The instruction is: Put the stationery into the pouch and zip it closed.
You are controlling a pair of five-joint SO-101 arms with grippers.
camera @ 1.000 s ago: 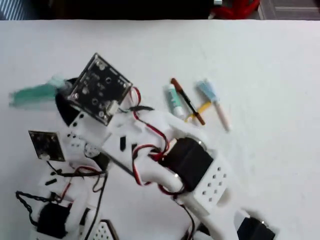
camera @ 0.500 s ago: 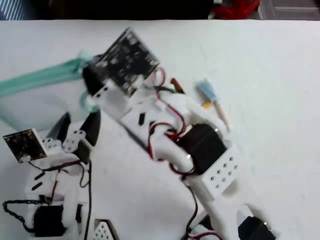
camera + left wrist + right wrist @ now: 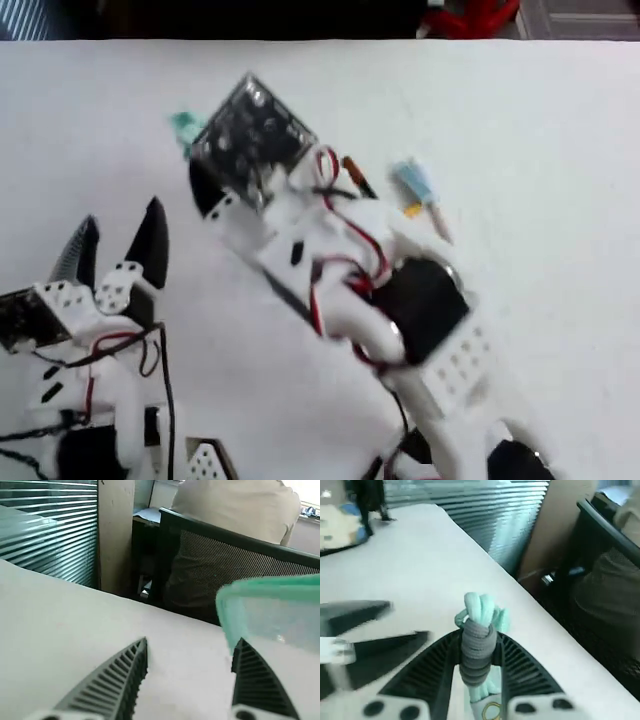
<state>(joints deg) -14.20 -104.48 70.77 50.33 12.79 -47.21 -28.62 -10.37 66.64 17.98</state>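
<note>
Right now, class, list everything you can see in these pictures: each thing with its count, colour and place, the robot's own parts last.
table: one, white, under everything
pouch: one, clear with teal edging, just ahead of the left tool
pull cord: one, teal with grey wrap, clamped in the right tool
brown pen: one, brown, mid-table, partly under the right arm
blue-capped pen: one, pale barrel, right of the brown pen
yellow item: one, small, beside the blue-capped pen; too hidden to identify
chair: one, black mesh, beyond the table's edge
blinds: one set, grey-green, behind the table
left tool: one, black fingers, open, holding nothing
right tool: one, black fingers, shut on the pull cord
</note>
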